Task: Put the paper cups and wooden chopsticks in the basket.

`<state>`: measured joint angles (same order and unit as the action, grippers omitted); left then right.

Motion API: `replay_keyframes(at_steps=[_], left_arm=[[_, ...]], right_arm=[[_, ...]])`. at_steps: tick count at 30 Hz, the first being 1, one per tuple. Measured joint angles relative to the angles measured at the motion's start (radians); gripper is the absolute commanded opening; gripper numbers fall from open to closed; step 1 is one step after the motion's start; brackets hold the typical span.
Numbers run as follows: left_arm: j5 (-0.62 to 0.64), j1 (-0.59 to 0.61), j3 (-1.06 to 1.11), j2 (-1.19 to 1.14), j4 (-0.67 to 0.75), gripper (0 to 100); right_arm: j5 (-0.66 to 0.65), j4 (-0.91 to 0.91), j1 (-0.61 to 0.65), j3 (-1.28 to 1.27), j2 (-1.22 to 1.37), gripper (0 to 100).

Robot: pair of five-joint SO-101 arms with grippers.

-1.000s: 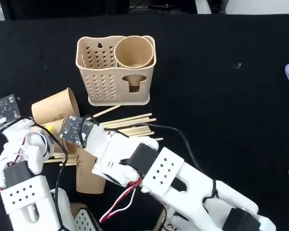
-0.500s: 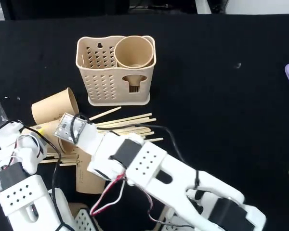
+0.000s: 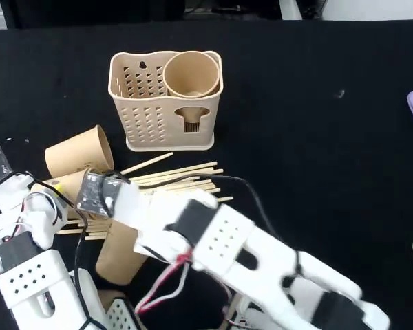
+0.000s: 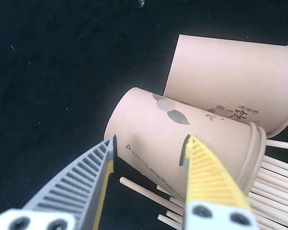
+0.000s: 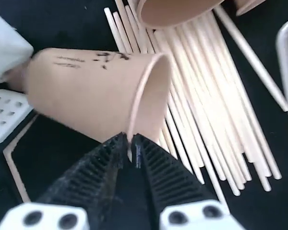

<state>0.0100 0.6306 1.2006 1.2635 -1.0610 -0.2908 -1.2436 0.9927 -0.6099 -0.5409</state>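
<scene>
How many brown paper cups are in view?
4 paper cups: one upright in the beige plastic basket, one on the black table, one below the open left gripper, one rim-pinched by the right gripper. More may be hidden.

The high view looks down at an angle over the black surface (image 3: pixel 316 137). Both wrist views sit close behind their jaws, apparently sharing the chopsticks (image 5: pixel 206 96) pile.

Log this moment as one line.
right gripper: shut on rim of tan paper cup | left gripper: open above second cup | beige plastic basket: upright cup inside | wooden chopsticks: outside
</scene>
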Motion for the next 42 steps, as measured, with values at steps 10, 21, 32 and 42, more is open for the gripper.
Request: replay_keyframes(at_steps=[10,21,32,42], left_arm=[[0.000,0.000,0.000,0.000,0.000,24],[0.002,0.000,0.000,0.000,0.000,24],[0.006,0.000,0.000,0.000,0.000,24],[0.006,0.000,0.000,0.000,0.000,24]], right_arm=[[-0.034,-0.069,0.000,0.000,-0.124,1.1],[-0.226,-0.408,-0.333,0.236,-0.141,1.1],[-0.520,-0.471,-0.931,0.287,-0.141,1.1],[-0.611,-0.178,-1.229,0.083,-0.061,1.1]])
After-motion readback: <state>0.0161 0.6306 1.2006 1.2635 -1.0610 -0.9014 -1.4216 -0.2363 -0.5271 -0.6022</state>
